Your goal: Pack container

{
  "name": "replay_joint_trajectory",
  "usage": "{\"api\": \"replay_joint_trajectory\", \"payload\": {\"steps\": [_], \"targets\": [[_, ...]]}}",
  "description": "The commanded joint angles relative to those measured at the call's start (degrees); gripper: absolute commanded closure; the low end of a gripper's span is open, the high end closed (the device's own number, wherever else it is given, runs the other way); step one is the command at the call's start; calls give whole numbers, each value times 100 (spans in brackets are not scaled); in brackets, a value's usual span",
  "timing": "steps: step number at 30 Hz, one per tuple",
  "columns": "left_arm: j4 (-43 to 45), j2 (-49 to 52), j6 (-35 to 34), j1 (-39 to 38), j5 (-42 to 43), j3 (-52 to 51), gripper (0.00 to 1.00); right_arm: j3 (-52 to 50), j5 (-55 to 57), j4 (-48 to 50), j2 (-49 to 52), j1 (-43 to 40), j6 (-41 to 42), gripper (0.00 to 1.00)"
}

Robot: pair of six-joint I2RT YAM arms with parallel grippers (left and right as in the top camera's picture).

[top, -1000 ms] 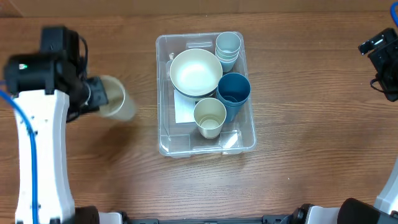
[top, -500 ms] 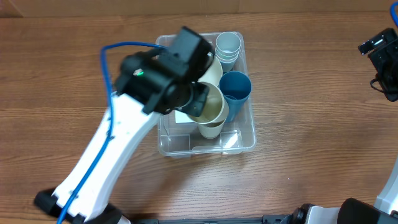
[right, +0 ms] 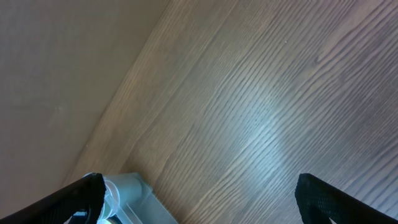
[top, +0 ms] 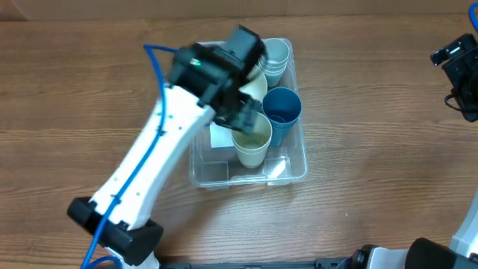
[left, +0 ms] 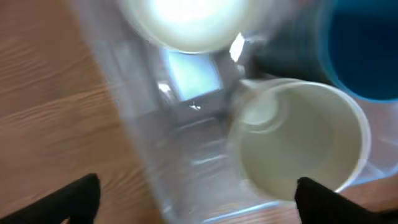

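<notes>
The clear container (top: 200, 161) stands mid-table and holds a cream bowl (top: 259, 84), a dark blue cup (top: 282, 110), stacked pale blue cups (top: 275, 54) and an upright cream cup (top: 252, 143). My left gripper (top: 250, 116) hovers open just above the cream cup, gripping nothing. In the left wrist view the cream cup (left: 298, 143) sits between and beyond the spread fingertips (left: 78, 198), with the bowl (left: 186, 22), the blue cup (left: 367, 50) and the container wall (left: 155, 155) around it. My right gripper (top: 457, 71) is open at the far right edge, away from the container.
The brown wooden table (top: 373, 187) surrounds the bin. In the right wrist view my open gripper (right: 199, 199) looks down on bare wood (right: 249, 112), with a container corner (right: 140, 199) and the pale blue cups (right: 115, 193) at the lower left.
My left arm swung from the table's left side to over the container, carrying a cream cup. Its jaws have opened and the cup now stands in the bin. The right arm stayed still.
</notes>
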Motion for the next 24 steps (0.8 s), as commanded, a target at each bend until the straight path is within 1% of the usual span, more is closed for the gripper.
{"api": "replay_joint_trajectory", "payload": {"steps": [1, 3, 6, 8, 10, 19, 23, 24], "targets": [[-446, -723, -208, 1075, -686, 1075, 0, 46, 13, 13, -52, 4, 26, 0], [-444, -1239, -492, 2098, -675, 1217, 0, 46, 13, 13, -52, 4, 24, 0], [-442, -1762, -844, 3287, -608, 1217, 0, 46, 13, 13, -52, 4, 26, 0], [-444, -1937, -831, 3766, -592, 1217, 0, 46, 13, 13, -52, 4, 26, 0], [-444, -1969, -802, 3926, -601, 1217, 0, 46, 13, 13, -52, 4, 26, 0], [-444, -1884, -789, 3917, -595, 1213, 0, 46, 15, 15, -57, 37, 26, 0], [-444, -1884, -789, 3917, -595, 1213, 0, 46, 15, 15, -699, 468, 26, 0], [-444, -1884, -789, 3917, -595, 1213, 0, 46, 15, 15, -1019, 776, 24, 0]]}}
